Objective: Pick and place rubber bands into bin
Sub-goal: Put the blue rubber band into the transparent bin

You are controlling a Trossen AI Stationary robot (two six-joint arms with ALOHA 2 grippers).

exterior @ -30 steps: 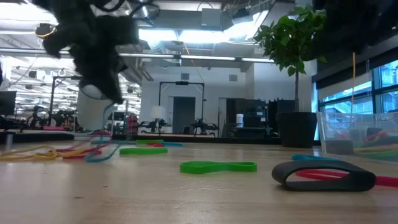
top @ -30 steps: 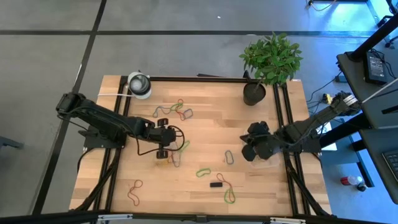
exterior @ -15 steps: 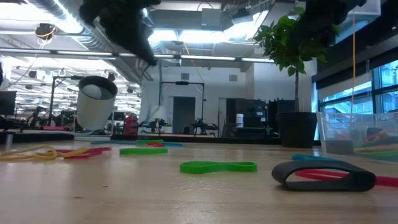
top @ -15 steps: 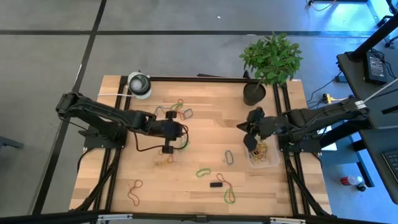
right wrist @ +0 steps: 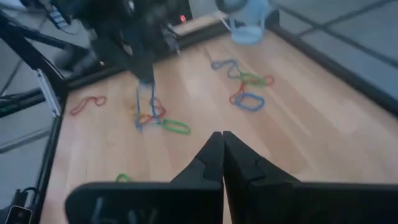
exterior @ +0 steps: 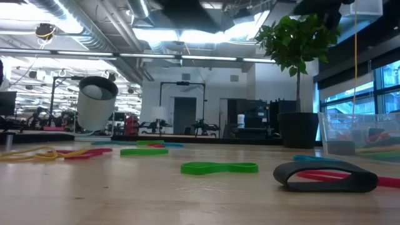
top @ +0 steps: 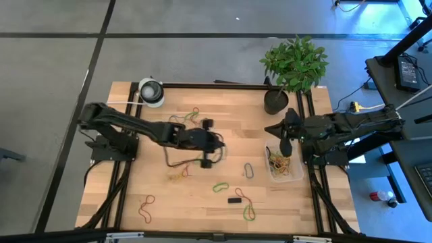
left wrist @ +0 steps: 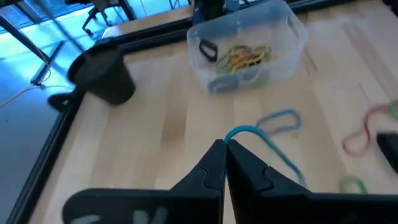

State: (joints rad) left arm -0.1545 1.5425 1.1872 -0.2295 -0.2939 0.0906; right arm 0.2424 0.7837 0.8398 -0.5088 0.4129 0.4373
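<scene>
My left gripper [top: 220, 143] hangs over the middle of the table, shut on a blue rubber band [left wrist: 261, 140]; the right wrist view shows that band [right wrist: 147, 102] dangling under it. The clear bin [top: 284, 166] stands by the right edge with several bands inside it [left wrist: 239, 57]. My right gripper [top: 268, 129] is shut and empty, above the table just on the far side of the bin. Loose rubber bands lie flat on the wood: a coloured cluster [top: 193, 119], a grey-blue one [top: 248, 170], a green one [top: 221, 187], a red one [top: 145, 206]. My left gripper pinches one end of the blue band's loop [left wrist: 235, 132] between its two fingertips. The fingers slant down and point toward the table's right side. The rest of the band hangs slack below them, and the low view shows none of it at table height.
A black plant pot [top: 275, 101] stands at the far right, close behind the bin. A white-and-grey roll [top: 151, 91] sits at the far left corner. A black band [exterior: 325, 176] and a green band [exterior: 219, 167] lie near the front edge. A loose grey-blue band lies on the wood between my left gripper and the bin.
My left gripper has risen and travelled toward the table's right, toward the bin, tipping less steeply downward. The blue band has come up off the table with it. My right gripper has lifted and drawn back from over the bin toward the far right, leaving the bin uncovered.
</scene>
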